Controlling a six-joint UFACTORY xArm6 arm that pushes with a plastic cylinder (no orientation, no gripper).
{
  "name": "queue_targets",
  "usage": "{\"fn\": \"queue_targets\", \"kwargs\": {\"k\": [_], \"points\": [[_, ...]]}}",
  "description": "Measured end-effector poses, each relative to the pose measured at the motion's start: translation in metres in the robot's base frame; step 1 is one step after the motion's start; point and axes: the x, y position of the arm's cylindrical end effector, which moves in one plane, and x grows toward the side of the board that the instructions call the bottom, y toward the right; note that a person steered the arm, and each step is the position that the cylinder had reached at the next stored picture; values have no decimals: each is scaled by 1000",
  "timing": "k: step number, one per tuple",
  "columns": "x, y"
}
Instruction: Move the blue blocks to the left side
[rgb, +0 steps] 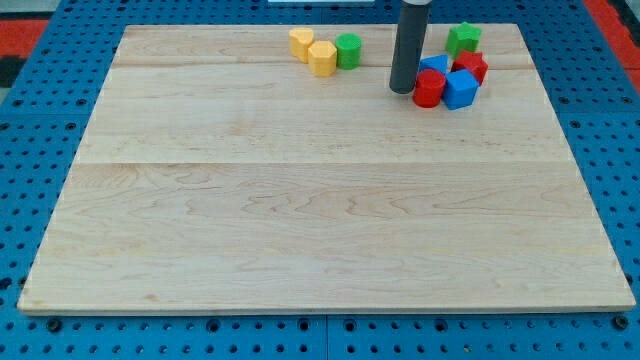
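Two blue blocks sit in a cluster at the view's top right: a blue cube (461, 89) at the cluster's lower right, and a second blue block (435, 65) behind the red cylinder (428, 90). My tip (402, 90) rests on the board just left of the red cylinder, touching or nearly touching it. A red star-like block (471, 66) sits behind the blue cube and a green star block (462, 39) lies above the cluster.
Two yellow blocks, one (301, 43) and another (322, 58), and a green cylinder (348, 50) stand at the top centre. The wooden board (300, 220) lies on a blue pegboard table.
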Motion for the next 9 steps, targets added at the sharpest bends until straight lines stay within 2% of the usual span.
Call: {"fn": "queue_targets", "kwargs": {"k": [2,4,5,7,9], "points": [[-7,-1],[79,-6],[82,79],[29,91],[-34,51]]}}
